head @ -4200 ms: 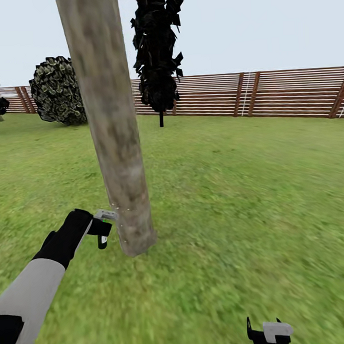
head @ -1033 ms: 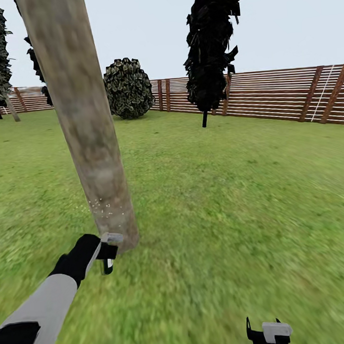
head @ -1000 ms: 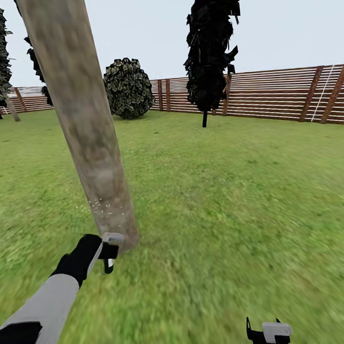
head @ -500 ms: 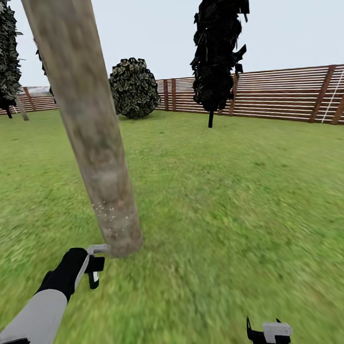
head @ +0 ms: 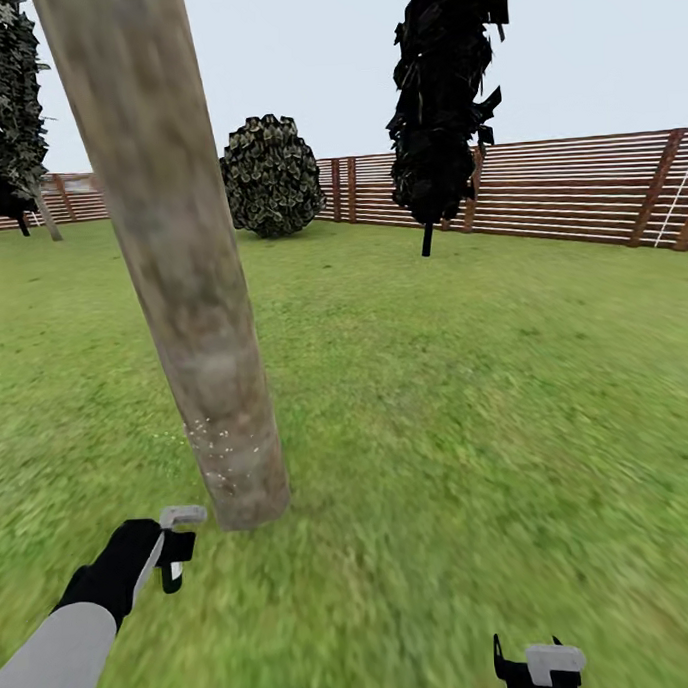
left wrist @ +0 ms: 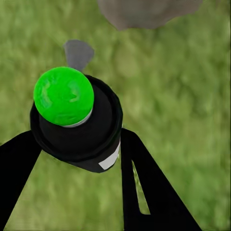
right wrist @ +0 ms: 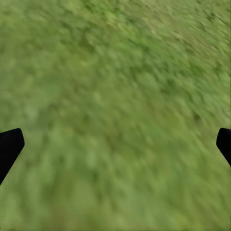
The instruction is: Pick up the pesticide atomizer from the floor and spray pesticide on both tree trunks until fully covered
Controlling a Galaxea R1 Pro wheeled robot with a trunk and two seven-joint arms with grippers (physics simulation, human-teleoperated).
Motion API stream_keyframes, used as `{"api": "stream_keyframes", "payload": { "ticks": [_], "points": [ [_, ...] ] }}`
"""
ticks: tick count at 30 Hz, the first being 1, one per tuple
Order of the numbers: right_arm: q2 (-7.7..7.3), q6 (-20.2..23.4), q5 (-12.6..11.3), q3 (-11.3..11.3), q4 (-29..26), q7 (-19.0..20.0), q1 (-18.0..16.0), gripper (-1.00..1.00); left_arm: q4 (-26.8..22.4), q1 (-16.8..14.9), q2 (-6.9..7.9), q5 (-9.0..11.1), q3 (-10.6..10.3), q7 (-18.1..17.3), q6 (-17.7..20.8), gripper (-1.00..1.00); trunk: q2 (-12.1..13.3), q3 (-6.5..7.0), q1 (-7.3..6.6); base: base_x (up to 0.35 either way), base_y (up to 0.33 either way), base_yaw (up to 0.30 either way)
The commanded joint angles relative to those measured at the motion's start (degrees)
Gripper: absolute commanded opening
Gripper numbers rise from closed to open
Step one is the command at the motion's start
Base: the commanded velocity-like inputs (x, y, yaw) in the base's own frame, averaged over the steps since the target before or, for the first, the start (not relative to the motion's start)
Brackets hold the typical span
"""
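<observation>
Blurry green lawn [head: 468, 429] fenced by brown slats [head: 577, 189]; black atomizer [left wrist: 79, 130], green-capped, clamped in left gripper [head: 173, 552] just beside mottled trunk [head: 198, 320] flecked white; right gripper [head: 538, 666] spread wide.

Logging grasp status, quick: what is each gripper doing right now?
Left gripper: shut on the atomizer, near the trunk.
Right gripper: open, empty, over grass.

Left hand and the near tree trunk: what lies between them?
Only a short strip of bare lawn. In the head view the left hand, shut on the pesticide atomizer, sits just short of the tree trunk, not touching it.
</observation>
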Motion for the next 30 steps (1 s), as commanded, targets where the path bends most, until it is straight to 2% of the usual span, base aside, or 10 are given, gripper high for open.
{"api": "stream_keyframes", "payload": {
  "ticks": [1,4,7,8,9,11,13,20,27,30],
  "points": [
    [0.02,0.0,0.0,0.0,0.0,0.0,0.0,1.0,0.0,0.0,-2.47,-0.8,0.0,0.3,-0.2,-1.0,0.0,0.0,0.0,0.0,0.0,0.253],
    [0.07,0.0,0.0,0.0,0.1,0.0,0.0,1.0,-0.1,0.1,-5.96,-0.8,-0.1,2.7,-0.3,-1.0,0.0,0.0,0.0,0.0,0.0,0.269],
    [0.09,0.0,0.0,0.0,0.1,0.0,0.0,1.0,-0.7,0.0,-5.76,-0.8,0.2,3.6,-0.3,-1.0,0.0,0.0,0.0,0.0,0.0,0.192],
    [0.09,0.0,0.0,0.0,0.1,0.0,0.0,1.0,-0.8,0.0,-4.75,-0.8,0.3,3.6,-0.3,-1.0,0.0,0.0,0.0,0.0,0.0,0.054],
    [0.09,0.0,0.0,0.0,0.1,0.0,0.0,1.0,-0.9,0.0,-1.88,-0.5,0.5,3.4,-0.1,-1.0,0.0,0.0,0.0,0.0,0.0,0.018],
    [0.09,0.0,0.0,0.0,0.1,0.0,0.0,1.0,-0.9,0.0,1.12,-0.4,0.6,3.3,0.0,-1.0,0.0,0.0,0.0,0.0,0.0,0.007],
    [0.08,0.0,0.0,0.0,0.0,0.0,0.0,1.0,-0.9,0.0,2.28,-0.3,0.5,3.3,0.0,-1.0,0.0,0.0,0.0,0.0,0.0,0.002],
    [0.07,0.0,0.0,0.0,0.1,0.0,0.0,1.0,-0.2,0.1,-4.13,-0.7,0.1,4.0,-3.3,-1.0,0.0,0.0,0.0,0.054,-0.185,0.003],
    [0.09,0.0,0.0,0.0,0.0,0.0,0.0,1.0,1.4,0.0,-3.81,-0.8,0.4,4.7,-5.8,-1.0,0.0,0.0,0.0,0.136,-0.266,0.215],
    [0.09,0.0,0.0,0.0,0.0,0.0,0.0,1.0,1.6,0.0,-3.79,-0.4,0.5,8.5,-5.7,-1.0,0.0,0.0,0.0,0.148,-0.264,0.277]
  ]
}}
